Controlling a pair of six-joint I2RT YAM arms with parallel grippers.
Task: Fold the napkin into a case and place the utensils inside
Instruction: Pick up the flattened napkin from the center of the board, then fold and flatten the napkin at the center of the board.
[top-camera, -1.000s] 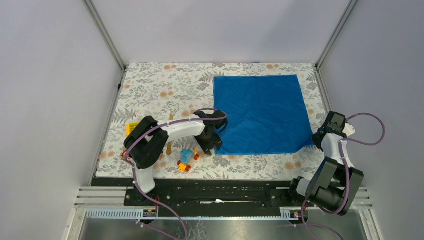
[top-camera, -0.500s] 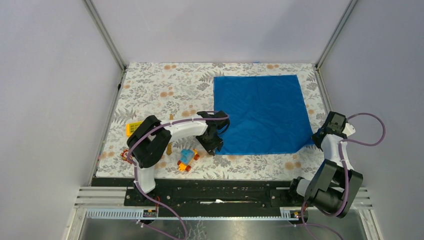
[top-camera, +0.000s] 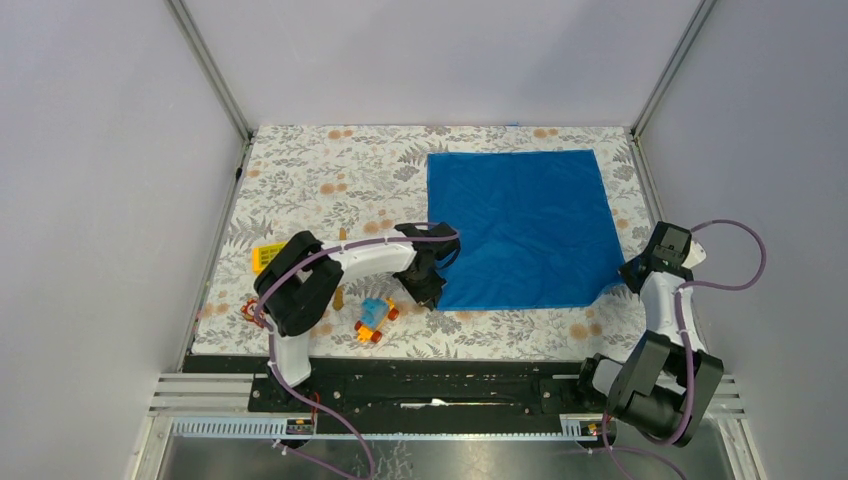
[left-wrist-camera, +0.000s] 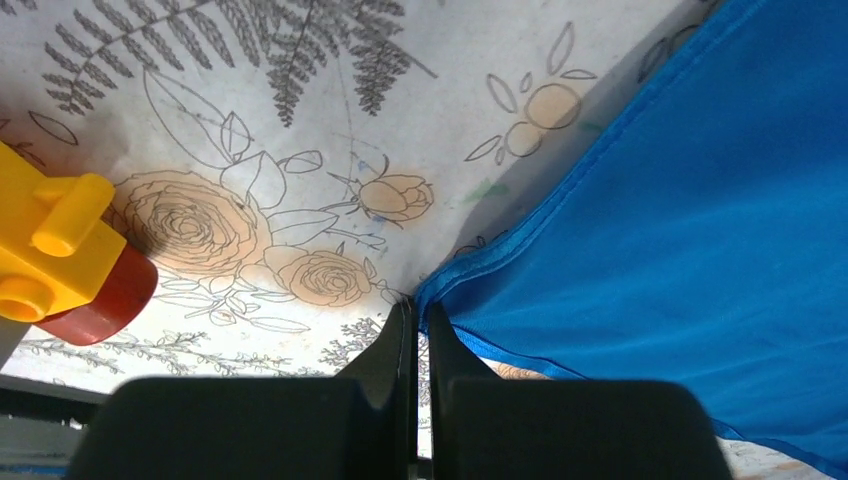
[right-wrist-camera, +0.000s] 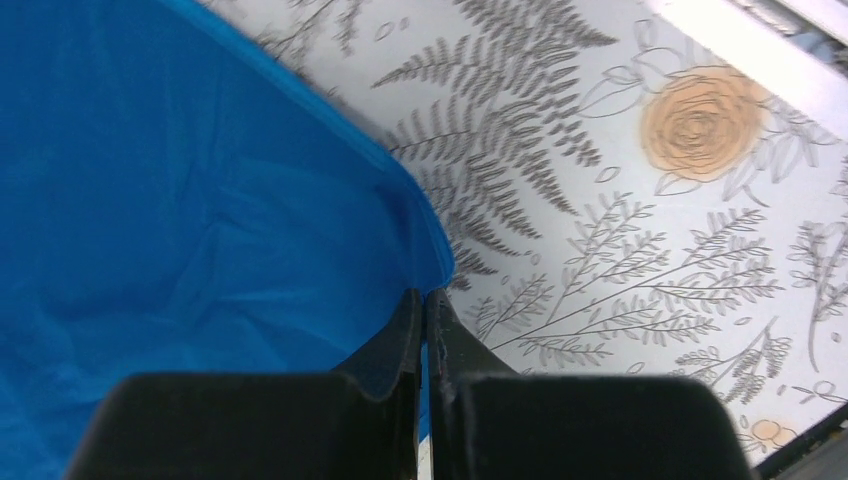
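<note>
Nearest the arms, each gripper has one corner of the napkin (top-camera: 520, 215). The left gripper (left-wrist-camera: 415, 318) is pressed together on the near-left corner, and the right gripper (right-wrist-camera: 425, 305) pinches the near-right one. The cloth lies flat, spreading away from both toward the far right corner of the table (top-camera: 320, 180). Its near edge runs left to right between them, so the fold probably must go away from the arms. One second ago the left gripper stood half spread beside its corner; the right grip is unchanged.
</note>
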